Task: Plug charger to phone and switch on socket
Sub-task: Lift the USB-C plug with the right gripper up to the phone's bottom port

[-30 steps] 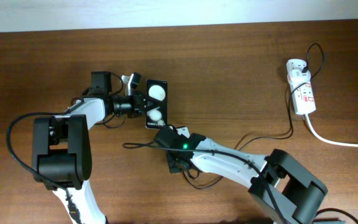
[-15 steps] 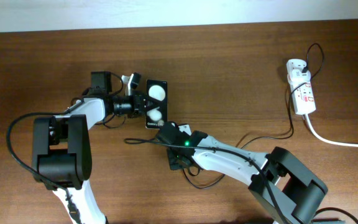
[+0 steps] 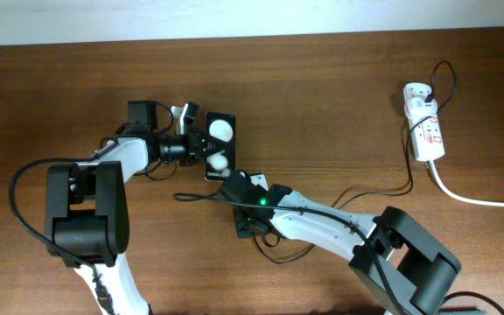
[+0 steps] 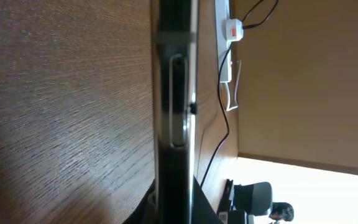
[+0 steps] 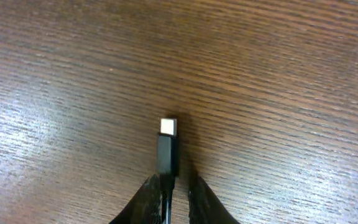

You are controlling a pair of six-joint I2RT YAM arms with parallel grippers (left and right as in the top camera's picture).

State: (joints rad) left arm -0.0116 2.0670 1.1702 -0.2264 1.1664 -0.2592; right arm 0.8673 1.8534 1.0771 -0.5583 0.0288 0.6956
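Right gripper (image 5: 173,186): lower centre of the wrist view; closed narrowly on the charger (image 5: 168,148), whose connector tip projects over bare table (image 5: 278,74), with nothing else ahead of it.
Phone (image 3: 220,140): left of centre in the overhead view, back upward, its left edge clamped by the left gripper (image 3: 201,146).
Socket (image 3: 425,129): far upper right, well apart; adapter plugged in, switching judged still outstanding.
Risk, alignment: the tip is judged not lined up with the port. An off-axis push could scrape the Phone, twist the connector in the pinch, or dislodge the clamp.
Risk, cable: slack near the right arm could be snagged.
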